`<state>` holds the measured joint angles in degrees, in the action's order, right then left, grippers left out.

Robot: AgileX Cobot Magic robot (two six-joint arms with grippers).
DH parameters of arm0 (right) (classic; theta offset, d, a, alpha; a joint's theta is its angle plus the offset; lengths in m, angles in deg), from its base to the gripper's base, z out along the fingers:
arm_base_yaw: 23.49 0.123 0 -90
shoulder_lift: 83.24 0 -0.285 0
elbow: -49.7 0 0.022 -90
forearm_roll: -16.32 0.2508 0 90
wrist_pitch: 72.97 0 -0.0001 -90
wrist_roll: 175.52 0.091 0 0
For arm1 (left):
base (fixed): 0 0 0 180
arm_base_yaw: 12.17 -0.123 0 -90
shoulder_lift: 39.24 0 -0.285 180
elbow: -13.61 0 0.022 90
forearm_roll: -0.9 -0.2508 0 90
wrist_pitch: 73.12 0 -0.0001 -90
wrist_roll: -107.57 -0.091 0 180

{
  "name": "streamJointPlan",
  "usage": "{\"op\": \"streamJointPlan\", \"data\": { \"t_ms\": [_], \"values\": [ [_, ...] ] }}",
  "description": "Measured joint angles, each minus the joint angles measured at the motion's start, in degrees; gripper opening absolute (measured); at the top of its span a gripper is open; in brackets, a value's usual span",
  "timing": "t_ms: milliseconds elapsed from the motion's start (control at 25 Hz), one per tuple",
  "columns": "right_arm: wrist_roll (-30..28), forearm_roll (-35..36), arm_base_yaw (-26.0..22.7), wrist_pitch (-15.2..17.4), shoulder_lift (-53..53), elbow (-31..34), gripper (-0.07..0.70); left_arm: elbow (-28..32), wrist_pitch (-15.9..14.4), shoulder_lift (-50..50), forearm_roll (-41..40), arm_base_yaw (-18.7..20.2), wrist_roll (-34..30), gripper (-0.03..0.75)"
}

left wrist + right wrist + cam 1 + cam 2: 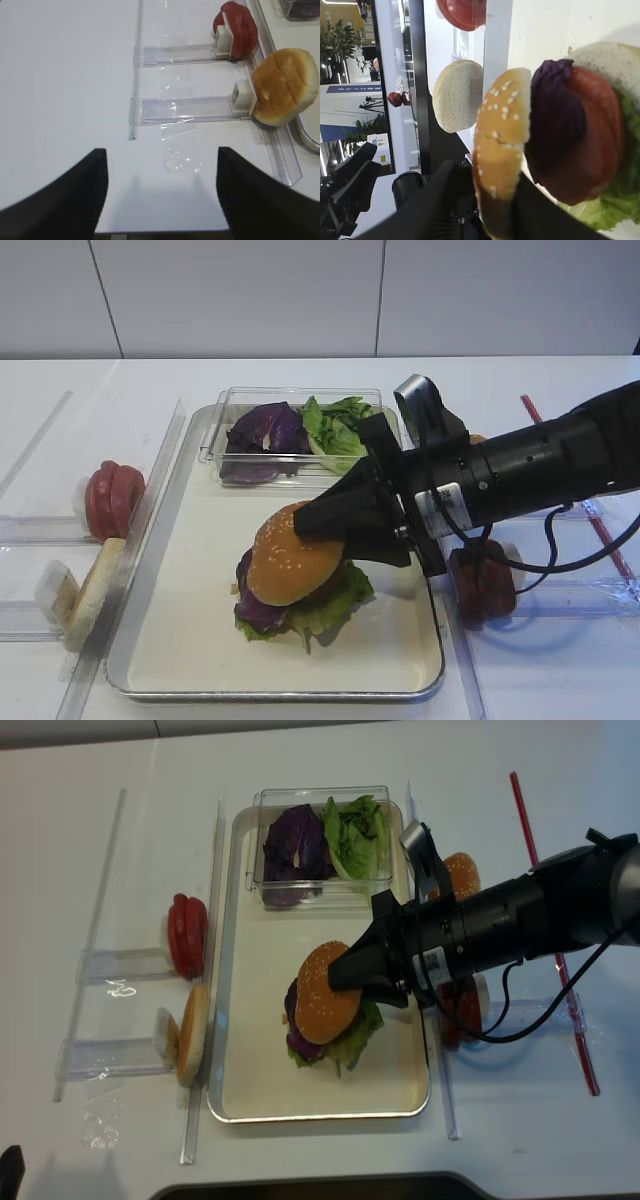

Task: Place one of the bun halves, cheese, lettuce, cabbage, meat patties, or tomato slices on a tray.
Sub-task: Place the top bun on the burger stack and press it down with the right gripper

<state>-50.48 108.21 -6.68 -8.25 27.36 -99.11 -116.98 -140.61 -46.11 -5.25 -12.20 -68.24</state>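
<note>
At far left of the table, red tomato slices (112, 499) stand on edge in a clear rack, with a pale flat bun half (92, 592) on edge in the rack just nearer the camera. Beside them lies the tray (190, 640), silver-rimmed with a cream floor. At its far end a clear plastic box (228, 403) holds purple cabbage (265, 430) on the left and ruffled lettuce (335, 423) on the right. At the tray's centre a stack of lettuce, cabbage and a red slice carries the sesame-seeded bun top (290, 555), tilted. The right gripper (335, 525) straddles the bun's right edge, fingers on either side; whether they press it cannot be told. Right of the tray, dark meat patties (482, 585) sit in a rack. The left gripper (162, 192) hovers over bare table, jaws spread wide and holding nothing.
</note>
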Motion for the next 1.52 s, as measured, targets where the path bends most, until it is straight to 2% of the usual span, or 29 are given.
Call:
{"op": "streamJointPlan", "data": {
  "t_ms": [160,280,560,1040,1520],
  "values": [
    [0.0,0.21,0.0,0.0,0.0,0.0,0.425,0.0,0.0,0.0,0.0,0.0,0.0,0.469],
    [0.0,0.6,0.0,0.0,0.0,0.0,0.462,0.0,0.0,0.0,0.0,0.0,0.0,0.469],
    [0.0,0.73,0.0,-0.14,0.0,0.0,0.471,0.0,0.0,0.0,0.0,0.0,0.0,0.469],
    [1.66,-2.34,0.0,-3.58,0.0,0.0,0.475,0.0,0.0,0.0,0.0,0.0,0.0,0.469],
    [2.01,-3.68,-1.26,-3.62,0.0,-0.33,0.477,0.0,0.0,0.0,0.0,0.0,0.0,0.469]
  ]
}}
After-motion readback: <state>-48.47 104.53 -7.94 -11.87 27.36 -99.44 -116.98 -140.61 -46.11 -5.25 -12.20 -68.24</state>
